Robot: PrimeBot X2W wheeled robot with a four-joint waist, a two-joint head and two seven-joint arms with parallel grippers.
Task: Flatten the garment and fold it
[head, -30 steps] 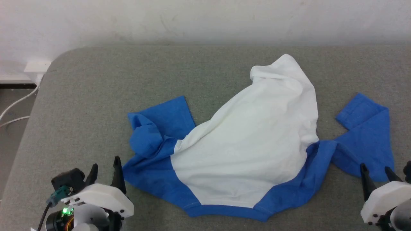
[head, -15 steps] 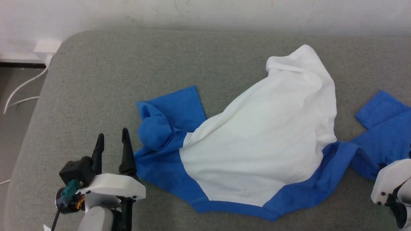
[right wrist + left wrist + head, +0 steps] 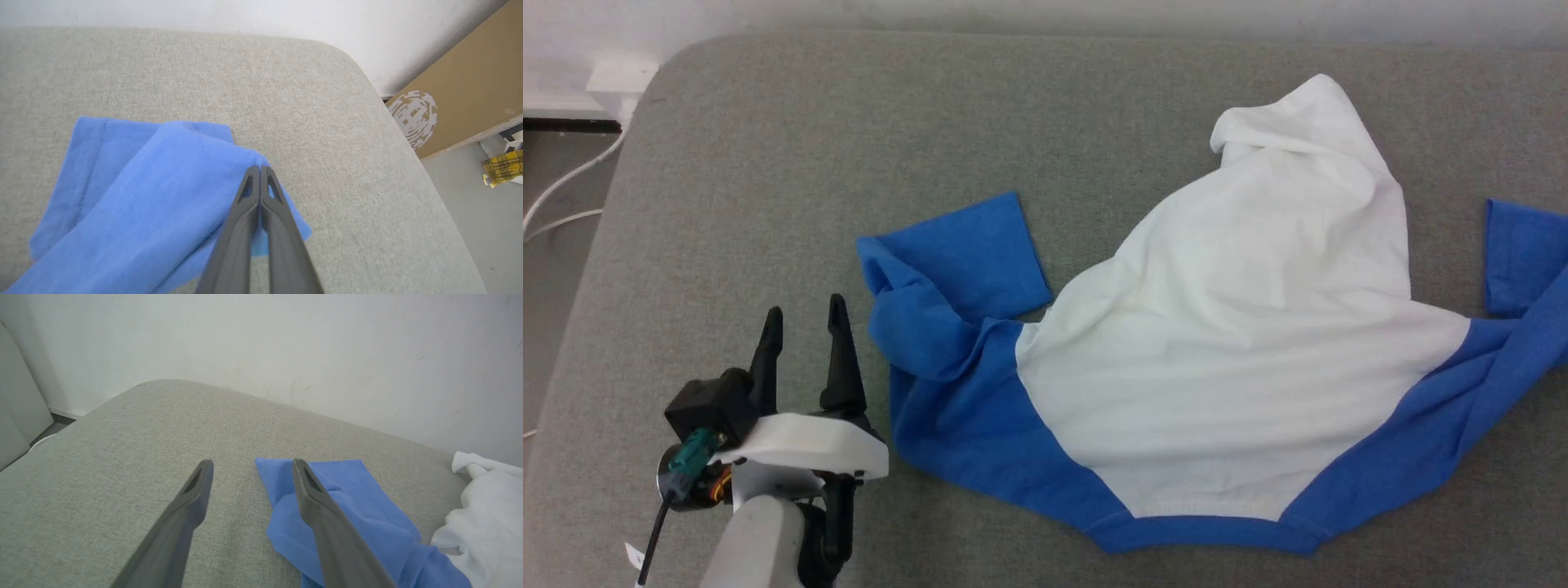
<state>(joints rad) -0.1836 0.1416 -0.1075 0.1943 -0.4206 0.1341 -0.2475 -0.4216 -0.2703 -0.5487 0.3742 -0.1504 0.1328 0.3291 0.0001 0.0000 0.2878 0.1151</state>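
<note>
The garment (image 3: 1217, 351) lies crumpled on the grey padded surface (image 3: 768, 163), white body in the middle, blue shoulders and neck trim towards me. Its left blue sleeve (image 3: 359, 506) is bunched and folded. My left gripper (image 3: 802, 312) stands open just left of that sleeve, and in the left wrist view (image 3: 250, 463) one finger overlaps the sleeve's edge. In the right wrist view my right gripper (image 3: 260, 168) is shut on a fold of the garment's right blue sleeve (image 3: 143, 183), which runs off the head view's right edge.
The surface has rounded corners, and a white wall rises behind it. White cables (image 3: 564, 188) and a socket (image 3: 613, 77) lie off the far left corner. A cardboard box (image 3: 470, 94) and a yellow plaid item (image 3: 502, 167) are on the floor beyond the right edge.
The head camera has shifted. My right gripper has shut on the right sleeve and drawn it rightwards, stretching the shirt's right side. My left gripper has moved forward beside the left sleeve, still open.
</note>
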